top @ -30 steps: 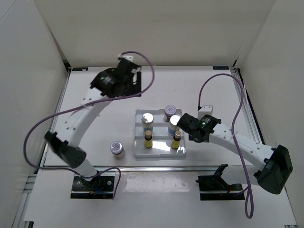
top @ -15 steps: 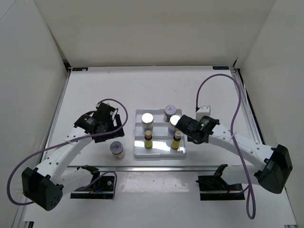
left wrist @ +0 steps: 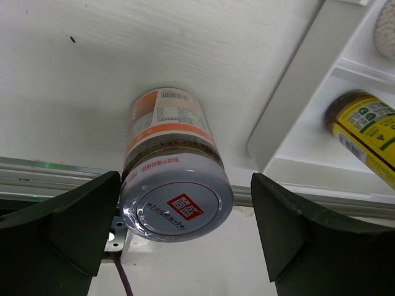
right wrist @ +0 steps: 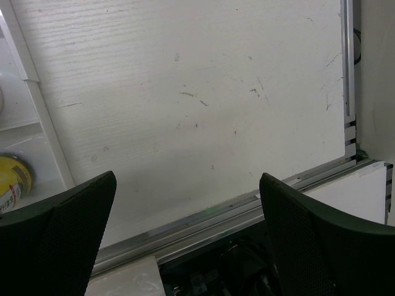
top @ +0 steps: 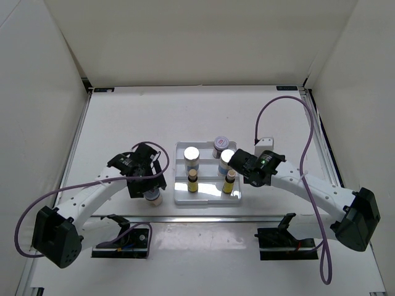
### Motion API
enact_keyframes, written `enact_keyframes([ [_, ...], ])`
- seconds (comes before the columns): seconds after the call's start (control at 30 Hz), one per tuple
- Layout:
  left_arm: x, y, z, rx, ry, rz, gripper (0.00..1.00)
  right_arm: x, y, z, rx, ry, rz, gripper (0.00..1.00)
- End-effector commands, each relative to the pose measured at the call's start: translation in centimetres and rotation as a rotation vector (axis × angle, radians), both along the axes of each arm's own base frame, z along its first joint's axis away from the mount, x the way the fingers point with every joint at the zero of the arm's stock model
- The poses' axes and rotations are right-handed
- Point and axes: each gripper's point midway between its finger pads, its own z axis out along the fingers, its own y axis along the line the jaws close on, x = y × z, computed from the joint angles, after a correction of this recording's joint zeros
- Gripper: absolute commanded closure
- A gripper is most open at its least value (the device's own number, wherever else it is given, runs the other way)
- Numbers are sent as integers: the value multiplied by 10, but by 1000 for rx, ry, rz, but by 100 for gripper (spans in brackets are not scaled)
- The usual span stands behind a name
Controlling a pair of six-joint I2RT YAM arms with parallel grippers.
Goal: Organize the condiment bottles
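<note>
Lab cell: white enclosure walls.

We see one silver-lidded shaker jar upright on the counter just beside the tray, three more jars upright inside it, two yellow bottles on its near step.

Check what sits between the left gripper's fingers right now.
Left wrist view: the lone shaker jar stands between the open fingers of the left gripper, on the table beside the tray.
</note>
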Motion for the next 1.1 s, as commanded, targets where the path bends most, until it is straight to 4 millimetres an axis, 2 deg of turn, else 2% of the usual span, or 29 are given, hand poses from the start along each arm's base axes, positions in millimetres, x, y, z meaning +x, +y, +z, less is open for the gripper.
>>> enact_keyframes([
  [0.0,-1,-7,-7,-36,9,28,5,3,-2,3,-6,-39,-18,0],
  [0.07,0,-9,-8,-44,14,25,11,3,0,2,-13,-33,-8,0],
  [0.13,6,-13,1,-56,-12,16,21,3,0,2,-13,-33,-8,0],
  [0.17,10,-15,5,-64,-25,16,33,3,0,2,-13,-33,-8,0],
  [0.23,24,-20,25,-77,-89,-10,49,3,0,2,-13,-33,-8,0],
  [0.27,31,-21,32,-71,-112,-20,62,3,0,2,-13,-33,-8,0],
  [0.3,38,-21,38,-54,-128,-28,69,3,0,2,-13,-33,-8,0],
  [0.33,56,-24,61,-46,-204,-48,75,3,0,2,-18,-30,-2,0],
  [0.4,76,-27,75,-25,-233,-61,86,3,0,2,-18,-30,-2,0],
  [0.43,94,-35,103,-44,-303,-70,89,3,0,2,-18,-30,-2,0],
  [0.47,104,-39,113,-38,-327,-103,89,3,0,2,-18,-30,-2,0],
  [0.5,116,-46,113,-25,-321,-122,89,3,0,2,-18,-30,-2,0],
  [0.53,131,-56,138,-51,-377,-141,89,3,0,2,-18,-30,-2,0],
  [0.57,138,-58,141,-35,-380,-171,89,3,0,2,-18,-30,-2,0],
  [0.6,149,-64,134,-20,-360,-183,89,2,1,2,-18,-30,7,0],
  [0.63,159,-70,146,-32,-386,-181,89,2,1,2,-18,-30,7,0],
  [0.7,169,-76,142,-23,-378,-191,89,2,1,2,-18,-30,7,0],
  [0.73,176,-79,132,-6,-354,-204,89,2,1,2,-18,-30,7,0],
  [0.8,185,-86,131,-10,-350,-217,89,2,1,2,-18,-30,7,0],
  [0.83,187,-93,119,0,-323,-232,89,2,1,2,-18,-30,7,0],
  [0.87,192,-96,118,4,-325,-240,89,2,1,2,-18,-30,7,0],
  [0.9,194,-108,105,10,-303,-282,89,2,1,2,-18,-30,7,0],
  [1.0,198,-124,96,15,-288,-334,89,1,6,3,-5,-28,17,0],
  [1.03,196,-130,85,25,-263,-351,89,1,6,3,-5,-28,17,0],
  [1.07,198,-132,85,23,-266,-351,89,1,6,3,-5,-28,17,0],
])
